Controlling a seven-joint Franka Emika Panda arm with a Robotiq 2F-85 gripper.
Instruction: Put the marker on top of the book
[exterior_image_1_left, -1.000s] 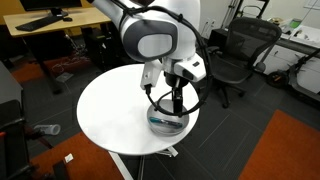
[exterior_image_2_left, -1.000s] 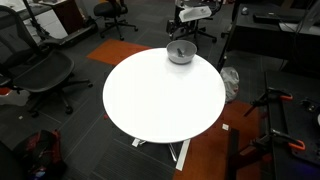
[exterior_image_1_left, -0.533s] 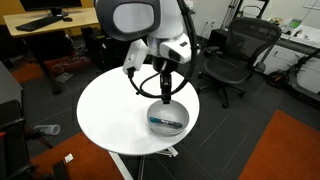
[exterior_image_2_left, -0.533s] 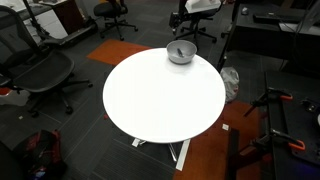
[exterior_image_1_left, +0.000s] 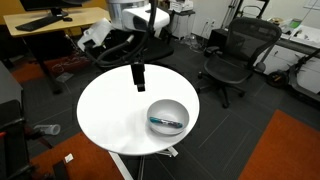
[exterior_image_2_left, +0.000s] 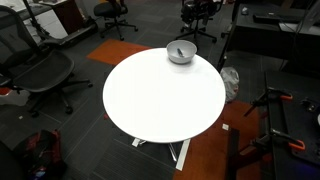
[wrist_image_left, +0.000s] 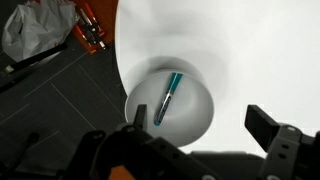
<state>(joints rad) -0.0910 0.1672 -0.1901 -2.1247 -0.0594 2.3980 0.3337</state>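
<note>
The marker (wrist_image_left: 167, 97), a slim dark teal stick, lies inside the white bowl (wrist_image_left: 190, 115) on the round white table (wrist_image_left: 250, 50). In both exterior views the bowl (exterior_image_1_left: 167, 108) (exterior_image_2_left: 181, 57) sits near the table's edge, and the marker shows in it (exterior_image_1_left: 166, 122) (exterior_image_2_left: 180, 51). My gripper (wrist_image_left: 200, 135) is open and empty, well above the table and beside the bowl. In an exterior view the gripper (exterior_image_1_left: 138, 77) hangs over the table's middle, apart from the bowl. No book is in view.
The white table top (exterior_image_1_left: 110, 115) (exterior_image_2_left: 160, 100) holds only the bowl. Black office chairs (exterior_image_1_left: 232, 55) (exterior_image_2_left: 40, 70) and a wooden desk (exterior_image_1_left: 45, 25) stand around it. A white bag (wrist_image_left: 35, 25) and an orange tool (wrist_image_left: 88, 30) lie on the floor.
My gripper has lifted out of the bowl and swung up and away over the table's middle. The marker stays in the bowl.
</note>
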